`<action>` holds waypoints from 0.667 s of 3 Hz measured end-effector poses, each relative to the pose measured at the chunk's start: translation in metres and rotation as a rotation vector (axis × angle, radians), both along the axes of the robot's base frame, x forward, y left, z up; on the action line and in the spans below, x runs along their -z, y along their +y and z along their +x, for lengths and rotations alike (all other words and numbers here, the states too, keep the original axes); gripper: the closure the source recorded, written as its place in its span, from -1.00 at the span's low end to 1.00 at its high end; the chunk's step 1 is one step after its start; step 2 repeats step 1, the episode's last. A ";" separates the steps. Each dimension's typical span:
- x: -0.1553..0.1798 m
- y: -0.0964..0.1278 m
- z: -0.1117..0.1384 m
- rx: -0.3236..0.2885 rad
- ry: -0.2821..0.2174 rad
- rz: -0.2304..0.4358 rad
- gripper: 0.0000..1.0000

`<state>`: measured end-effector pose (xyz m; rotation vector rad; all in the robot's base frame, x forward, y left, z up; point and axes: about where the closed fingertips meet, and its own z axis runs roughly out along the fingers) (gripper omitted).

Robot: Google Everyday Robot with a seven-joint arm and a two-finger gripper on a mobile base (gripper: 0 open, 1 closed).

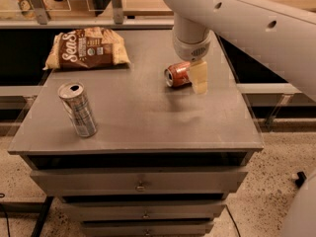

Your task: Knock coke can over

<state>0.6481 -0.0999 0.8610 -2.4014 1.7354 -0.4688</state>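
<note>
The coke can [177, 75] is small and red-orange with a silver top. It lies on its side on the grey cabinet top [148, 117], right of centre, with its top facing left. My gripper [197, 80] hangs from the white arm [237, 14] that comes in from the upper right. It sits right against the can's right end, just above the surface. The can's right end is hidden behind the gripper.
A taller slim silver-and-blue can [78, 109] stands upright near the front left. A brown snack bag [88, 48] lies at the back left. The cabinet has drawers [140, 181] below its front edge. A railing [116, 4] runs behind the cabinet.
</note>
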 end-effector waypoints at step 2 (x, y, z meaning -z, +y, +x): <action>0.000 0.000 0.000 0.000 0.000 0.000 -1.00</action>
